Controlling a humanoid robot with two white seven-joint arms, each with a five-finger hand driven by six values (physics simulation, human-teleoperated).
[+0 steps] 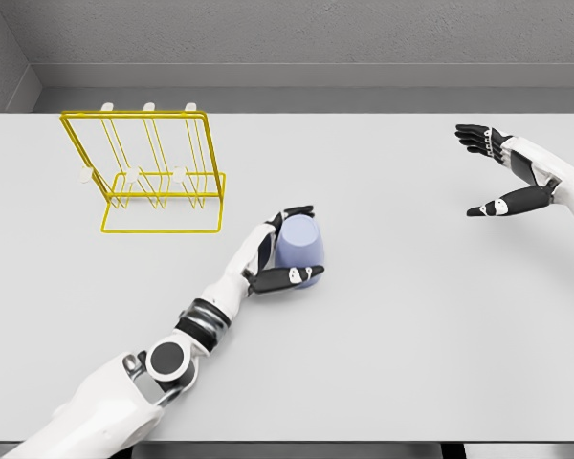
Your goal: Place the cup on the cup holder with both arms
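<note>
Head view: pale grey counter filling frame, grey walls rising behind far edge. Left robot hand gripping lavender cup, cup sitting mid-counter. Yellow wire cup holder standing upright at far left, well apart from cup. Right robot hand hovering at right, fingers spreading wide, holding nothing.

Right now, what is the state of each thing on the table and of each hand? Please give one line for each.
Cup: pale blue, on the table, held by the left hand, not yet on the holder.
Cup holder: yellow wire rack, upright, empty.
Left hand: fingers closed around the cup.
Right hand: open, fingers spread, holding nothing, far from the cup.
Table: grey, flat.
</note>
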